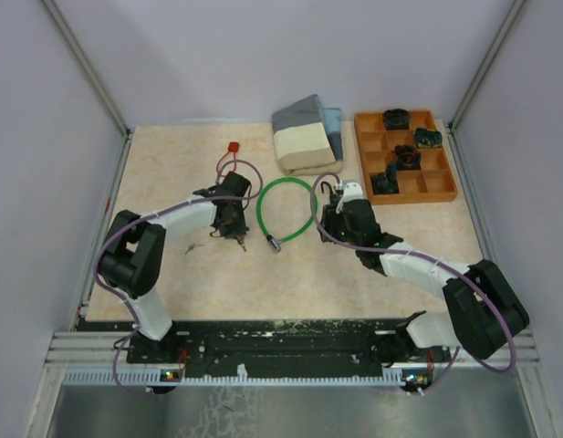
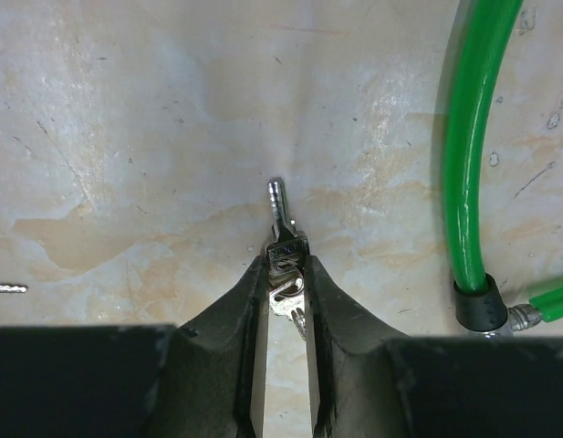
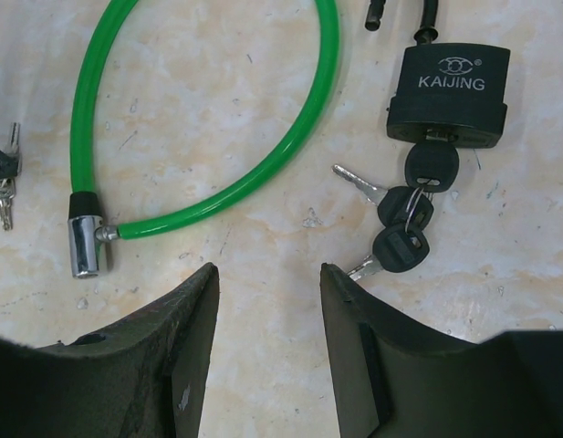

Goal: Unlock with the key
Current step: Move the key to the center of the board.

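A small key with a dark head lies on the table, its blade pointing away from the wrist, with a second silver key on its ring. My left gripper has both fingertips pressed against the key's head; from above, the left gripper is left of the green cable lock. The cable's metal end lies free. My right gripper hovers open over bare table. Ahead of it lies a black padlock with a key in its keyhole and two more keys on the ring.
An orange compartment tray with dark parts stands at the back right. A folded cloth and sponge lie at the back centre. A red tag on a cord lies behind the left gripper. A small metal piece lies to its left.
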